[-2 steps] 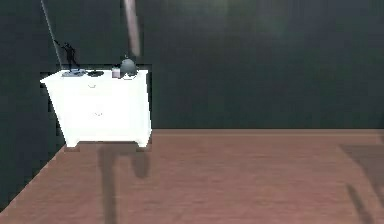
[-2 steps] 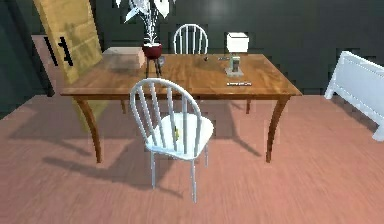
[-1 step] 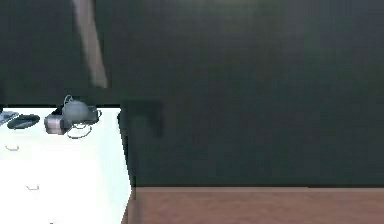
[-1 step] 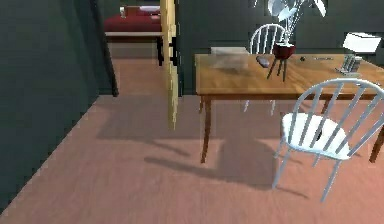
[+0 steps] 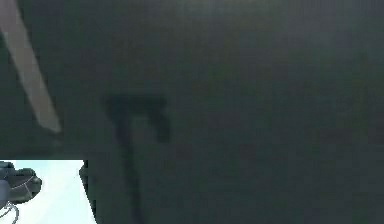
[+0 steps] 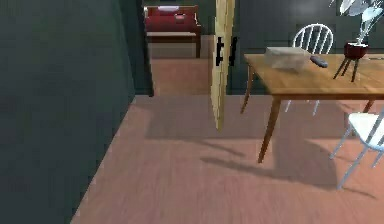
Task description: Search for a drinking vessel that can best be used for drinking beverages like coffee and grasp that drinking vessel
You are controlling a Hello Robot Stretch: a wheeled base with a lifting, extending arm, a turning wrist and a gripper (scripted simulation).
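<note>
A wooden table [image 6: 300,80] stands at the arm side view's right. On it lie a tan box [image 6: 283,57] and a small dark flat thing [image 6: 319,62]. A dark red pot [image 6: 356,50] on a short stand holds a pale plant near the table's far right. I cannot make out a cup shape among these things. In the forward view a dark wall [image 5: 250,100] stands close ahead.
A cream door [image 6: 222,60] stands ajar beside a doorway, with a red bench [image 6: 172,22] beyond it. Two white chairs [image 6: 312,38] [image 6: 362,135] flank the table. A dark green wall [image 6: 60,100] lines the left. Bare reddish floor [image 6: 190,170] lies in the middle.
</note>
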